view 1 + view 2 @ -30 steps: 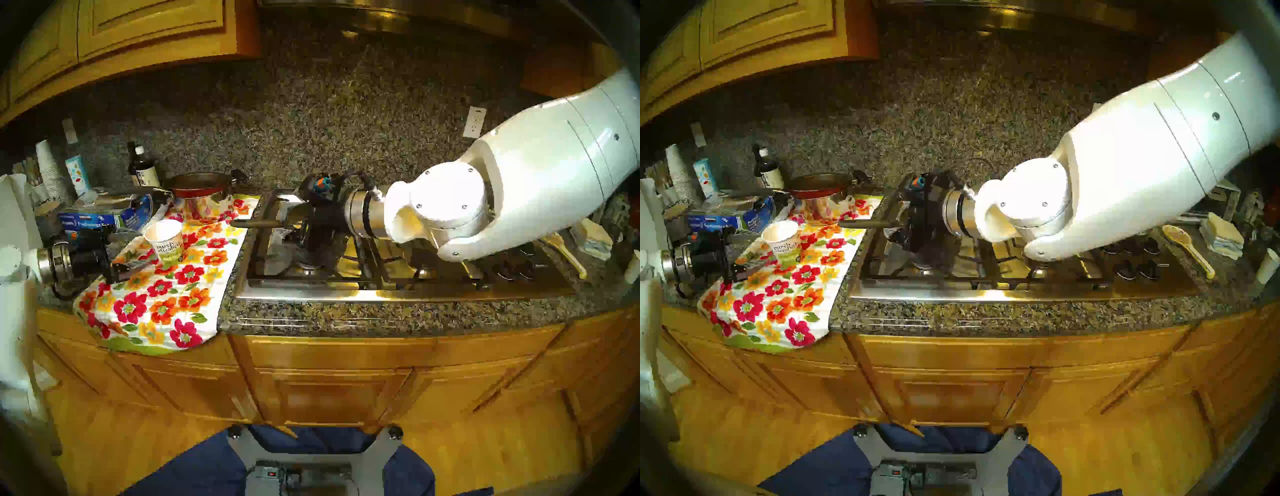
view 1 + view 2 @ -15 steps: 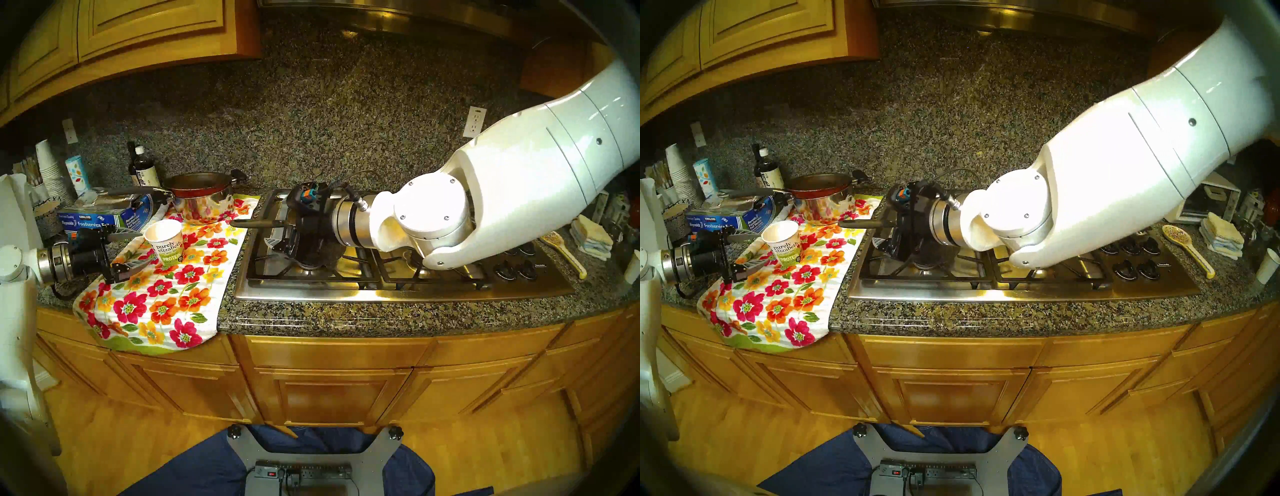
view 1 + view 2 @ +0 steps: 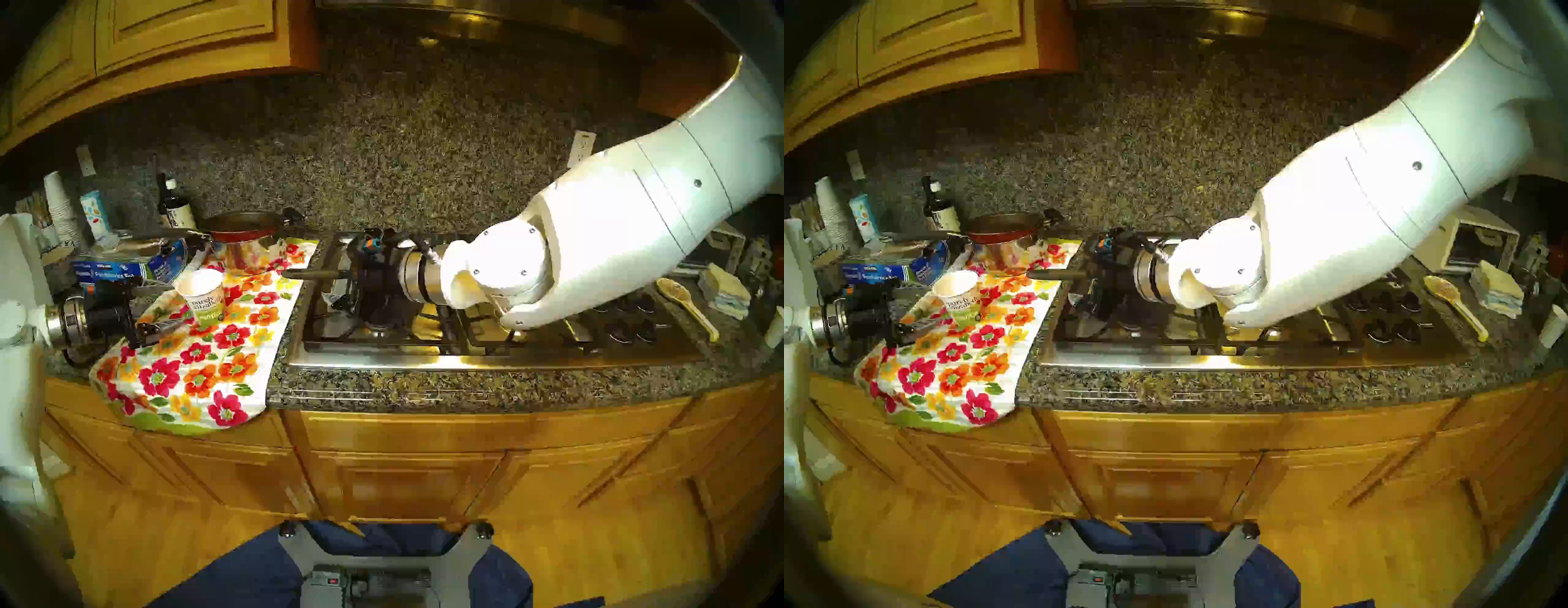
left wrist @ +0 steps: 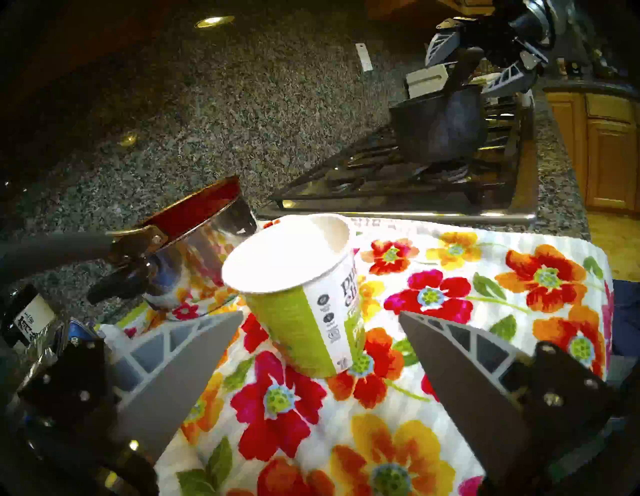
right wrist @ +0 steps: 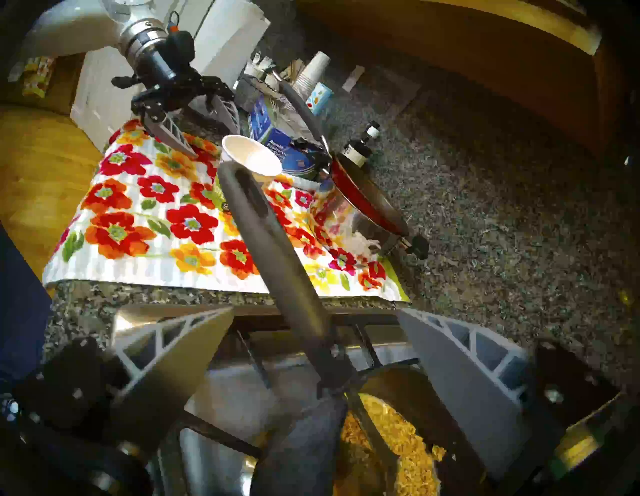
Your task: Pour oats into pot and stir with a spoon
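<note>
Oats [image 5: 391,440] already lie in the pot [image 4: 446,128]; the right gripper [image 5: 313,341], jaws released, straddles the pot [image 5: 273,263] handle and must clench next. The left gripper [image 4: 320,320] is released too.

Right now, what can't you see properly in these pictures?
- Head views: the pot is almost wholly hidden behind the right wrist and its jaws.
- Right wrist view: the wall of the pot is blurred and cut off by the bottom edge, beside the oats.
- Left wrist view: the bottom of the cup is lost in glare, so leftover oats cannot be told.
</note>
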You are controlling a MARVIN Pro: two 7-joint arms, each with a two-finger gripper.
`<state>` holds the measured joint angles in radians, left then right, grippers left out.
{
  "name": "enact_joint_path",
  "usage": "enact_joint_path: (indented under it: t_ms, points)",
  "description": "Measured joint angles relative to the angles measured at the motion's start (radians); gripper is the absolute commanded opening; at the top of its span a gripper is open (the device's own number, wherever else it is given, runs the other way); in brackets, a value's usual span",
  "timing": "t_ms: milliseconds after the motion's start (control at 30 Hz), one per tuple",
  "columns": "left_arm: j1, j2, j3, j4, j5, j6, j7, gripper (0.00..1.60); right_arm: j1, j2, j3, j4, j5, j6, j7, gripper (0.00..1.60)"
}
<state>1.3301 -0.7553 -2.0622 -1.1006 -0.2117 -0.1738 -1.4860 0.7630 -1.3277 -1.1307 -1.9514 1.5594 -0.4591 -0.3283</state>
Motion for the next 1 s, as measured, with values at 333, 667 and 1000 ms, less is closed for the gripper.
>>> enact_joint_path:
  t_ms: [333, 667, 1000]
  points:
    - [0.001, 0.002, 0.002, 0.0, -0.002, 0.0, 0.0, 1.6, -0.049, -0.021, 0.0, 0.065, -0.012, -0.015, 0.004, 1.6]
    - [0.002, 0.003, 0.003, 0.0, -0.004, -0.001, 0.0, 1.6, -0.074, -0.027, 0.001, 0.116, -0.015, -0.026, 0.021, 0.0]
    - [0.003, 0.004, 0.005, 0.001, -0.007, -0.001, 0.0, 1.6, -0.075, -0.025, 0.002, 0.132, -0.02, -0.035, 0.053, 0.0]
